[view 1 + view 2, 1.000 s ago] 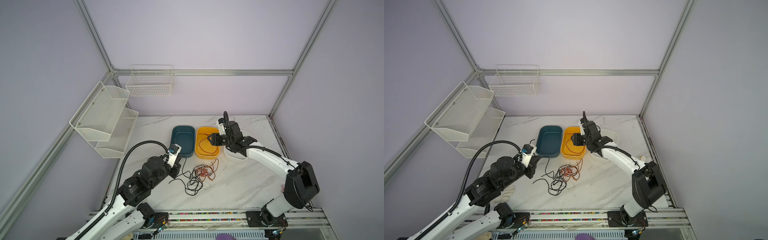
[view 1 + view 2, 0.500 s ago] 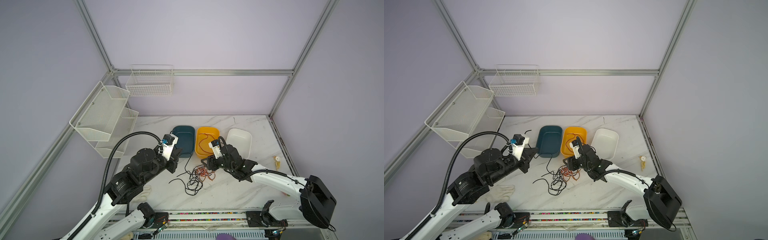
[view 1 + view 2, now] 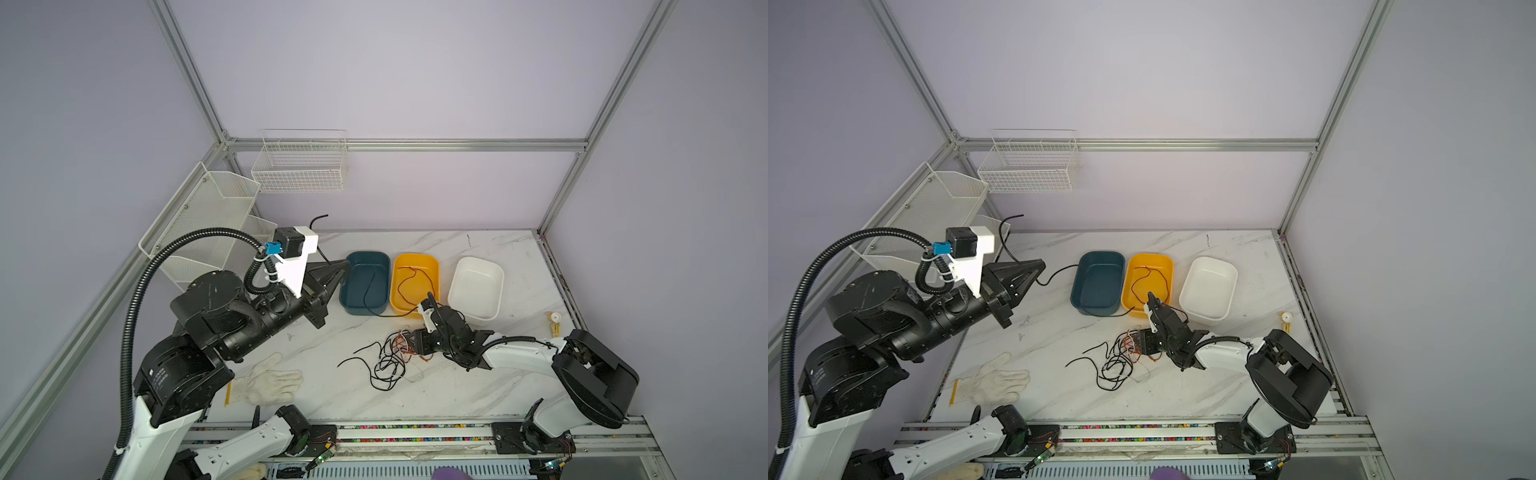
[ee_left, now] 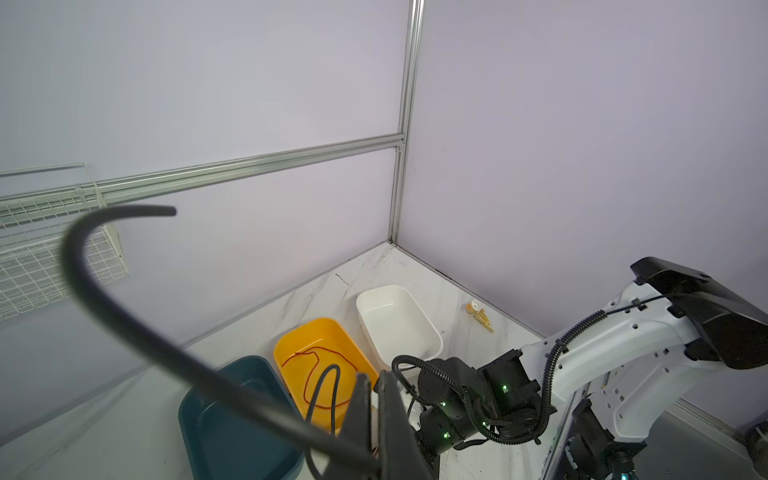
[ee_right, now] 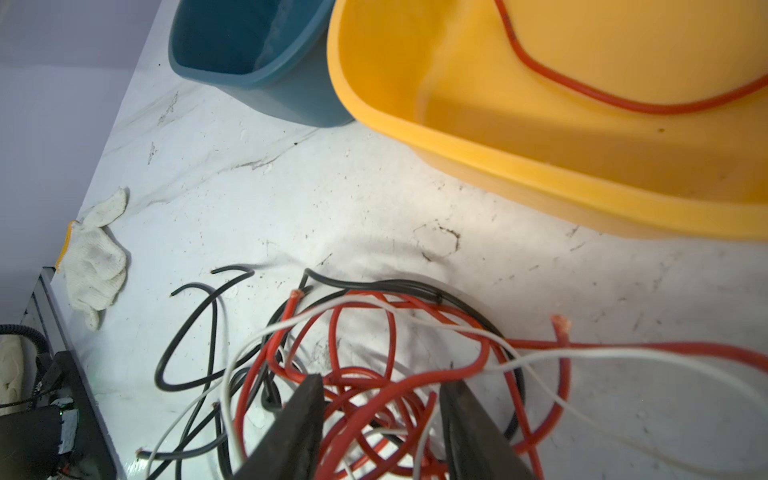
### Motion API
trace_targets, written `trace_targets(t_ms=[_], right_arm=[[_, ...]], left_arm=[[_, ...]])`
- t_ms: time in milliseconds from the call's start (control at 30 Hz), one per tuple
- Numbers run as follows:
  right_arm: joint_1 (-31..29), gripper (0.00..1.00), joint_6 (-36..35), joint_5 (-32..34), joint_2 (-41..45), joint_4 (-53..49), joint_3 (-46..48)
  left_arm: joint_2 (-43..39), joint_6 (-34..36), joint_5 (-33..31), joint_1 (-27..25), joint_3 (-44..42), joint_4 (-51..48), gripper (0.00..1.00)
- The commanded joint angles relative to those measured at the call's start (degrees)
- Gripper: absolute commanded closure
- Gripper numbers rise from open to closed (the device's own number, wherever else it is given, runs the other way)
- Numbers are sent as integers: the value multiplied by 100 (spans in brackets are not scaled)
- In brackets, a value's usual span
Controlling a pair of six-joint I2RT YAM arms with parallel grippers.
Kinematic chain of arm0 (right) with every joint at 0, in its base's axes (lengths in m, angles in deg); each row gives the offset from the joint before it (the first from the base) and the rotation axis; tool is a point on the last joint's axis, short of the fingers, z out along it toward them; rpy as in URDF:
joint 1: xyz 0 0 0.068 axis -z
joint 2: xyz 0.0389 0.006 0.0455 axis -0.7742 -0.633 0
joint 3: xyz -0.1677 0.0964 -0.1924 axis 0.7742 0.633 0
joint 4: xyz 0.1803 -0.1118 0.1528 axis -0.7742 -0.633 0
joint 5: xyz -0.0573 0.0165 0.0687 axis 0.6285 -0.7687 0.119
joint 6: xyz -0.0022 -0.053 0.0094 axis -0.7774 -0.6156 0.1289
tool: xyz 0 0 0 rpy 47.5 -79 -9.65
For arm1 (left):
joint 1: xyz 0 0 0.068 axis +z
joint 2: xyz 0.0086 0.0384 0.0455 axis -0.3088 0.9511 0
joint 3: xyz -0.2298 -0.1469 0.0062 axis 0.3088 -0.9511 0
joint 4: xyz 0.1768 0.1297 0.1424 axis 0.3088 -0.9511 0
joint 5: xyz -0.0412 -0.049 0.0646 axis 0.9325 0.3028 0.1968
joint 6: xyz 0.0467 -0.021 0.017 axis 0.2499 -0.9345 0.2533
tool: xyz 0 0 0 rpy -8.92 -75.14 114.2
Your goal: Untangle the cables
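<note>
A tangle of black, red and white cables (image 3: 386, 357) (image 3: 1119, 353) (image 5: 374, 332) lies on the marble table. My right gripper (image 3: 411, 343) (image 5: 380, 390) is low over its right side, open, with red strands lying between its jaws. My left gripper (image 3: 343, 266) (image 3: 1040, 266) (image 4: 375, 376) is raised beside the blue bin (image 3: 365, 255) and shut on a black cable (image 4: 104, 311). That cable's free end curls upward and its other part trails across the blue bin to the yellow bin's front edge. One red cable (image 3: 415, 278) (image 5: 582, 83) lies in the yellow bin (image 3: 415, 257).
A white bin (image 3: 476, 286) stands right of the yellow one. A white work glove (image 3: 266, 380) lies at the front left. A small yellowish object (image 3: 552, 322) sits by the right edge. Wire baskets (image 3: 299, 166) hang on the back and left walls.
My right arm left the yellow bin, came down to the tangle, and its jaws narrowed a little. My left gripper rose and moved back, drawing the black cable up.
</note>
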Motion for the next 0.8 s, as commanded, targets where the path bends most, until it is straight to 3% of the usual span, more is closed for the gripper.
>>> trace_targets(t_ms=[0,100,300,633,767], right_arm=[[-30,51,3,191,355,80,82],[-29,49,-144,427,812,-152,108],[-22,35,-168,1098,1981,-806,50],[-13,13,-109,2769,3954,-2242,-431],[-4,2,-20,3642,4586,-2890,-787]], left_arm=[[194,177,80,-15,467,-278,100],[323,300,40,-17,504,-277,100],[642,554,-90,-12,555,-112,100],[1124,755,-23,-15,549,506,100],[1452,705,274,-15,518,880,100]])
